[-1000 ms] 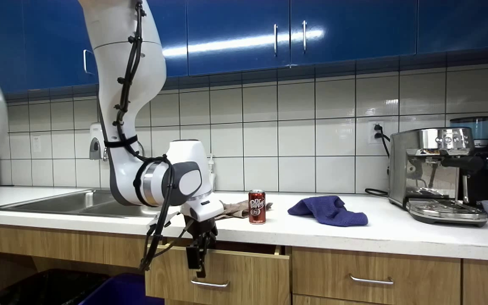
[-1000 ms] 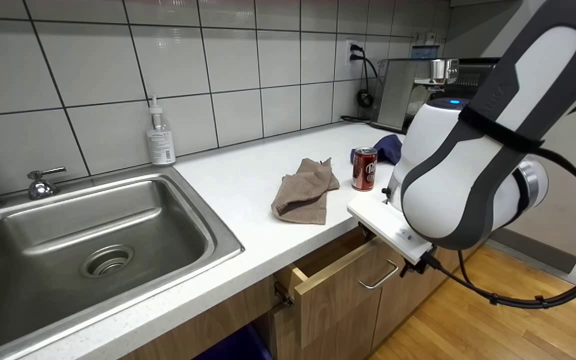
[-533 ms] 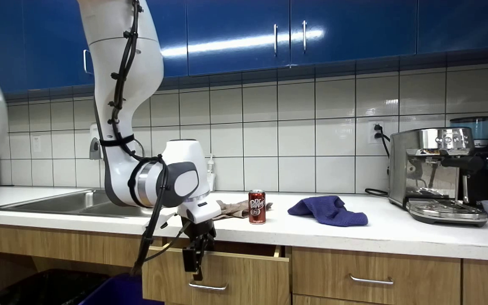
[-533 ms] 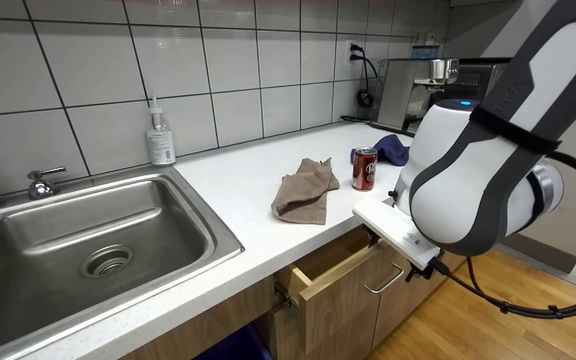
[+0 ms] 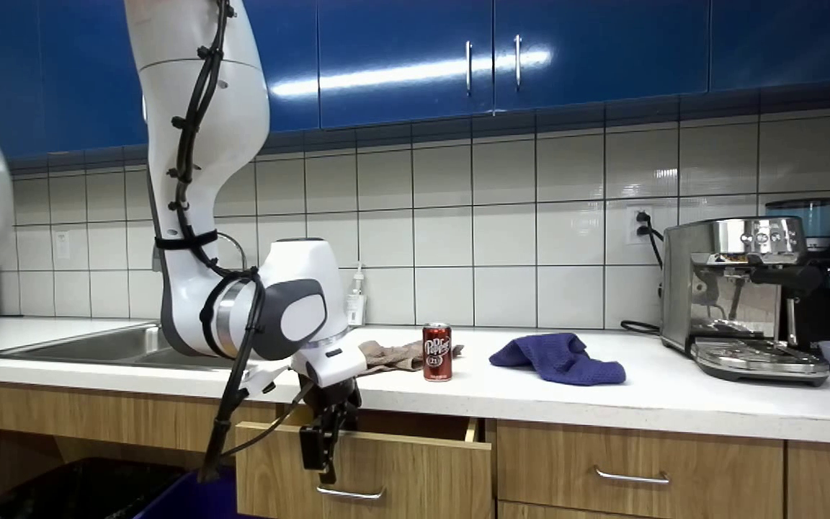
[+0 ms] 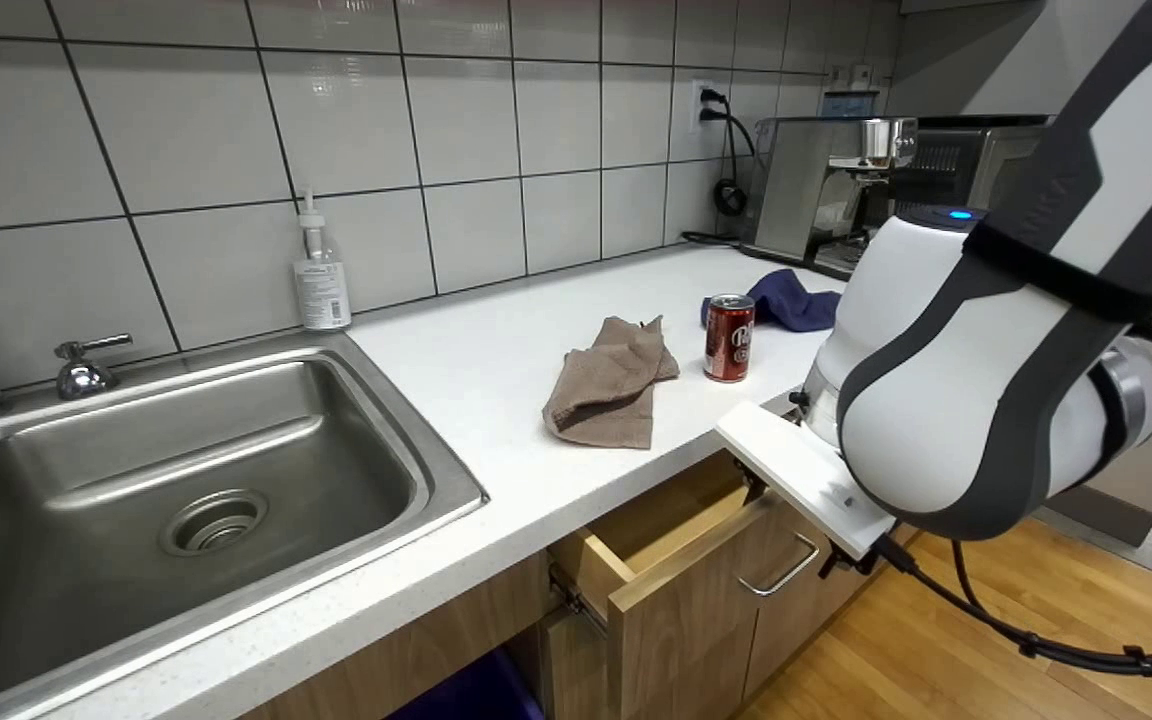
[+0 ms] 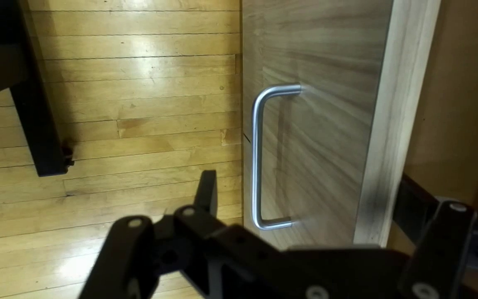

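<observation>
My gripper (image 5: pixel 330 445) points down over the front of a partly open wooden drawer (image 5: pixel 422 472). In the wrist view my gripper (image 7: pixel 308 180) has its jaws wide apart. One finger (image 7: pixel 208 191) stands out in front of the metal handle (image 7: pixel 257 158). The other finger (image 7: pixel 415 203) is inside the drawer, close behind the top edge of its front panel; whether it touches is hard to tell. The handle is not gripped. In an exterior view the arm hides the gripper, and the drawer (image 6: pixel 686 620) shows its bare inside.
On the countertop (image 6: pixel 496 310) stand a red soda can (image 6: pixel 729 345), a brown cloth (image 6: pixel 608 390) and a purple cloth (image 5: pixel 555 360). A coffee machine (image 5: pixel 725 288) is farther right. A sink (image 6: pixel 46 600) and soap bottle (image 6: pixel 323 285) are to the left. A purple bin (image 5: pixel 195 497) is below.
The drawer has come farther out from the counter, and my gripper has moved outward with it. The arm has shifted the same way. The can and cloths have not moved.
</observation>
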Action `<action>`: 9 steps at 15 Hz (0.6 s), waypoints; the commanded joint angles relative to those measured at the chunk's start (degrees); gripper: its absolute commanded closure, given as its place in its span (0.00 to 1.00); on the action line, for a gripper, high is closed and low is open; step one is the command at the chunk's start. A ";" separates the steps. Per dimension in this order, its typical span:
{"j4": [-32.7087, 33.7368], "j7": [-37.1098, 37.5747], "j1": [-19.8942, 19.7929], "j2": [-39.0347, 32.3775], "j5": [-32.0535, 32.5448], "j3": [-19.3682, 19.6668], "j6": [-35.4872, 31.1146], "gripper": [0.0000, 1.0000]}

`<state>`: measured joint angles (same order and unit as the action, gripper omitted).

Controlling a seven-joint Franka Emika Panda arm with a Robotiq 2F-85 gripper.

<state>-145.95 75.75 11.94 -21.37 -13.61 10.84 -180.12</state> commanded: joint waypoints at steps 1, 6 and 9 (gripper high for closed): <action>-3.42 -1.51 -0.13 2.06 -2.13 -1.90 0.07 0.00; -1.05 -1.30 0.11 0.57 -2.14 -0.69 -0.36 0.00; -1.21 -1.30 0.11 0.67 -2.14 -0.73 -0.36 0.00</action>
<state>-147.26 75.75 11.94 -20.57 -14.30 10.21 -180.40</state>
